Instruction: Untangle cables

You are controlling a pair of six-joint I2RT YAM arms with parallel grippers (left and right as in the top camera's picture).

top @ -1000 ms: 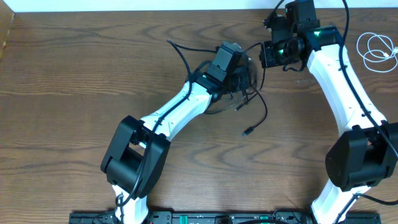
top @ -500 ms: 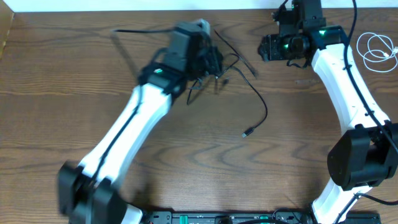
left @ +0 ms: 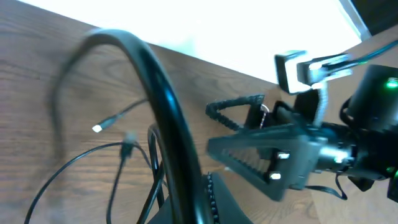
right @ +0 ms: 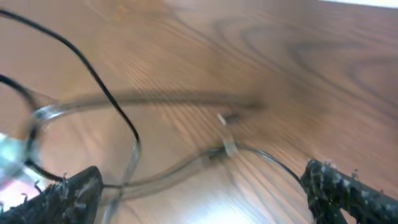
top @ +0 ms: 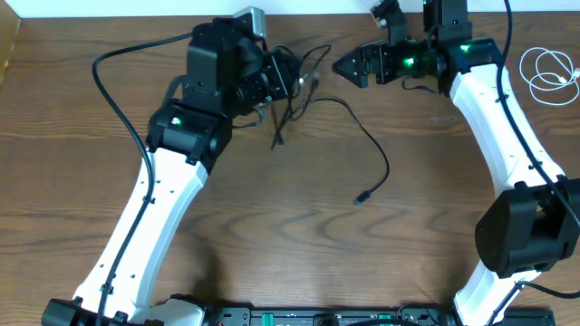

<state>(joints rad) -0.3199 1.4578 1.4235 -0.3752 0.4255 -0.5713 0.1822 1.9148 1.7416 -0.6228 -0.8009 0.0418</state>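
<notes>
The thin black cable trails its plug to the middle of the brown wooden worktop. Behind it the clenched left gripper seemingly pins the tangled end, probably to draw loops out. The right gripper gapes empty beside it. The coiled white cable lies well apart at the far right edge.

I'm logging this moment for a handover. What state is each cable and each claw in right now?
left claw: shut on the black cable.
right claw: open, holding nothing.
black cable: tangled in a bunch at the left claw, one plug end trailing loose on the table.
white cable: coiled, lying by itself near the table's right edge.
</notes>
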